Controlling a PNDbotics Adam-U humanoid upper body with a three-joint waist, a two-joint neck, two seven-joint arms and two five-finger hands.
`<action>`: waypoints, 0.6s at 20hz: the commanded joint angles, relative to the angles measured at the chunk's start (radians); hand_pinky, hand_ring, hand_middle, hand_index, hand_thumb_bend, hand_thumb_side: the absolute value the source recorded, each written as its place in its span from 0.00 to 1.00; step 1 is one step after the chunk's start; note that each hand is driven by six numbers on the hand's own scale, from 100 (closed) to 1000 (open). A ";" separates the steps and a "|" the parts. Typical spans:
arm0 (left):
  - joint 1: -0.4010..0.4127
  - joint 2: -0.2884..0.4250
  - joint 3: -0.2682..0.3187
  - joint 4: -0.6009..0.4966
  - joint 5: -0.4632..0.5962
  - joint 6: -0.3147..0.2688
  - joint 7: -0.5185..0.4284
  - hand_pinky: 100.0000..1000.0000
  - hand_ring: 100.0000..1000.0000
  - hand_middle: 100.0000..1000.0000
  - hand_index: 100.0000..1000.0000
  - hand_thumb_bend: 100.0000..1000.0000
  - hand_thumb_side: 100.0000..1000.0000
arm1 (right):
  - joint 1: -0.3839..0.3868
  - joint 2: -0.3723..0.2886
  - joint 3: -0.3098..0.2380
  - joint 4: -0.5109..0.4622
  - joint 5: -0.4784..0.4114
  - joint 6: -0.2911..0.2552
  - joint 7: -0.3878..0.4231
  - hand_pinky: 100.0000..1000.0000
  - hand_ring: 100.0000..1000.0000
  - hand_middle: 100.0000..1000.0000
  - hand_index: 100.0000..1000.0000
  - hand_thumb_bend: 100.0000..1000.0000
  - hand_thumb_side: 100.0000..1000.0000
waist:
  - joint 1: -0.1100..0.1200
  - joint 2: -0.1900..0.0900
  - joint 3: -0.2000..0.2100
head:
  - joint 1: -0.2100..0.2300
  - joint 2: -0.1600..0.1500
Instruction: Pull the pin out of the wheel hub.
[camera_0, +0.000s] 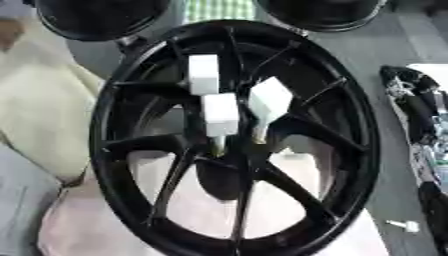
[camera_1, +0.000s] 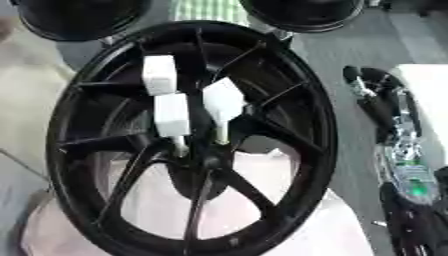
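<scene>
We judge the task barely begun: three white-headed pins (camera_0: 220, 120) still sit in the wheel hub (camera_0: 234, 135) centre, while our right hand (camera_1: 389, 107) (fingers' state unclear) waits right, apart.

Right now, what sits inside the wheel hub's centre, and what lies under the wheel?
Three white block-headed pins stand in the black wheel hub centre; their lower ends are hidden by the spokes. Under it, pale pink cloth shows through the gaps; the rest is covered.
</scene>
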 joint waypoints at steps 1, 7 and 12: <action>-0.008 0.014 0.002 -0.011 -0.001 0.000 -0.002 0.72 0.67 0.74 0.77 0.94 0.62 | -0.009 -0.016 -0.009 -0.011 0.002 -0.003 -0.001 0.84 0.71 0.63 0.70 0.57 0.40 | 0.003 -0.030 0.001 | 0.004 -0.008; -0.010 0.014 0.000 -0.011 -0.002 0.000 -0.003 0.72 0.68 0.74 0.77 0.94 0.62 | -0.008 -0.017 -0.009 -0.011 0.002 -0.003 -0.002 0.84 0.71 0.63 0.70 0.57 0.40 | 0.003 -0.028 0.001 | 0.001 -0.007; -0.012 0.017 0.001 -0.013 -0.005 0.000 -0.002 0.72 0.68 0.74 0.77 0.94 0.62 | -0.009 -0.018 -0.011 -0.011 0.001 -0.003 -0.003 0.84 0.71 0.63 0.70 0.57 0.40 | 0.003 -0.025 -0.002 | 0.000 -0.008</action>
